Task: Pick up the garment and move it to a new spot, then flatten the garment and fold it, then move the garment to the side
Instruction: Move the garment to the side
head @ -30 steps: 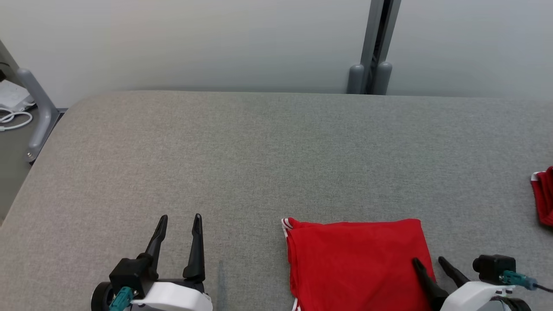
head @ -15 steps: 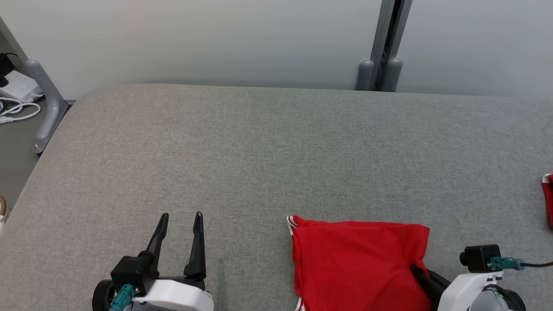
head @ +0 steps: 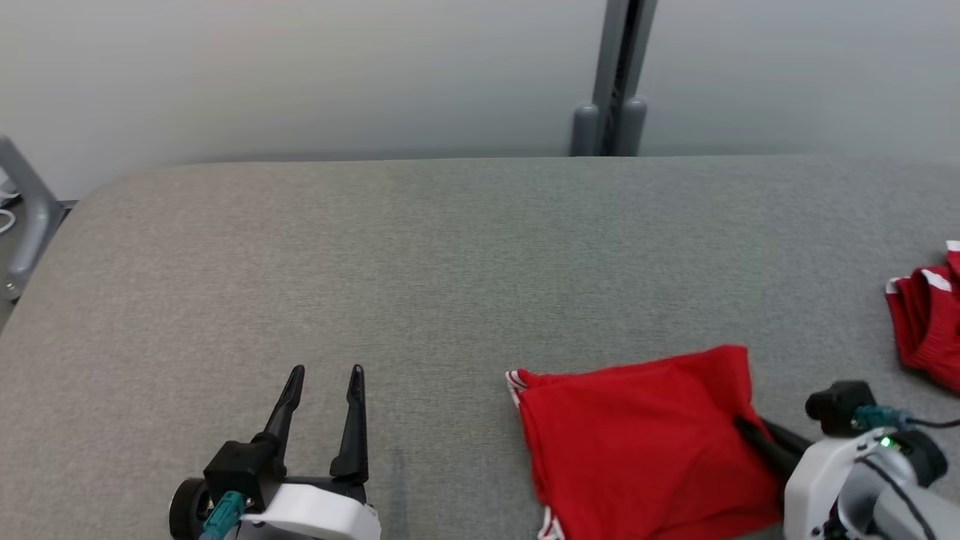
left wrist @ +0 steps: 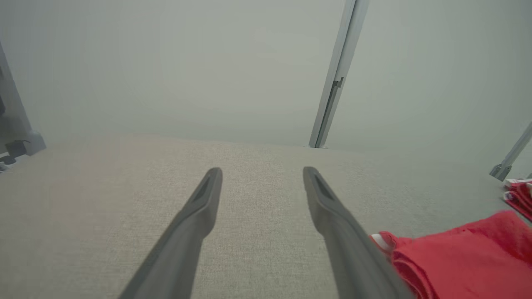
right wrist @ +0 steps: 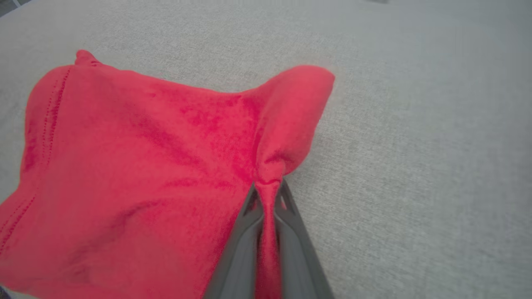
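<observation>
Right jaws newly pinch garment [head: 645, 442]; cloth [head: 926, 322] nearby.

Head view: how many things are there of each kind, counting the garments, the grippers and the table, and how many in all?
Red garments: 2, the folded garment pinched by the right gripper, and a second garment farther right.
Grippers: 2, the left gripper being open and holding nothing.
Grey table: 1.
Total: 5.

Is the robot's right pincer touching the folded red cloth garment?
Touching. The right wrist view shows the right pincer shut on a pinched-up ridge of the folded red cloth garment, with cloth squeezed between its jaws.
</observation>
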Controlling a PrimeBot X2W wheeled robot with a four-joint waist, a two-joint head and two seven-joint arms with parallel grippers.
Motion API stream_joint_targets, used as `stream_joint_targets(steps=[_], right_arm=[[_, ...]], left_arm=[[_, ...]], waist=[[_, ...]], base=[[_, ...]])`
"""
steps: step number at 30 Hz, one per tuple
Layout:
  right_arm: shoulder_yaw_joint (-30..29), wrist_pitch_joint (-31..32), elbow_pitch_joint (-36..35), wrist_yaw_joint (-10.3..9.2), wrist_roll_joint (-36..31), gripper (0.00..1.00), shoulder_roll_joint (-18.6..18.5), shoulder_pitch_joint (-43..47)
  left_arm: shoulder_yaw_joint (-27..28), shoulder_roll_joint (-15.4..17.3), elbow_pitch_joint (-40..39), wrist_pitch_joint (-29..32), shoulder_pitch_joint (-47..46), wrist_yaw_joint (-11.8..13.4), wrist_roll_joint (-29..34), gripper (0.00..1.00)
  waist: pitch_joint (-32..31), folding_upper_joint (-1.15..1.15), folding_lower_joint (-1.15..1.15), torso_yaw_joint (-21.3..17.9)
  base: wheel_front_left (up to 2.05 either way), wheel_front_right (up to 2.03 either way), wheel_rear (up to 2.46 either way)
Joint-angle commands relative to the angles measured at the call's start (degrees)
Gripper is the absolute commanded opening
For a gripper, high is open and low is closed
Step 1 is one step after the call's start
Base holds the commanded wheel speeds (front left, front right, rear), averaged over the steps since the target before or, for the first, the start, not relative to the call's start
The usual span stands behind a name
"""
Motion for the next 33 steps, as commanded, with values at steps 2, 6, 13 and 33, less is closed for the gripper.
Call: stream_joint_targets(steps=[2, 6, 13, 33], right_arm=[[1.64, -0.67, -0.06, -0.02, -1.15, 0.00, -2.59, -3.15], [4.72, -0.92, -0.82, -0.02, -3.09, 0.00, -6.54, -8.18], [7.93, -2.13, -1.74, -0.03, -5.16, 0.00, -13.37, -17.30], [4.37, -6.21, 8.06, -0.03, -5.82, 0.00, -25.75, -39.51]], left_arm=[[-0.72, 0.24, -0.61, -0.21, -1.46, -0.15, 0.62, 1.00], [-1.96, 0.23, -0.66, -0.21, -3.15, 0.09, 0.70, 1.00], [-5.44, 0.27, -0.46, -0.22, -8.31, -0.10, 1.32, 1.00], [-10.93, 0.33, 3.45, -0.05, -24.59, -2.24, 6.16, 1.00]], waist=[[1.11, 0.00, 0.00, -2.51], [3.55, 0.00, 0.00, -5.50], [10.18, 0.00, 0.00, -10.83], [31.41, 0.00, 0.00, -17.96]], base=[[0.00, 0.00, 0.00], [0.00, 0.00, 0.00], [0.00, 0.00, 0.00], [0.00, 0.00, 0.00]])
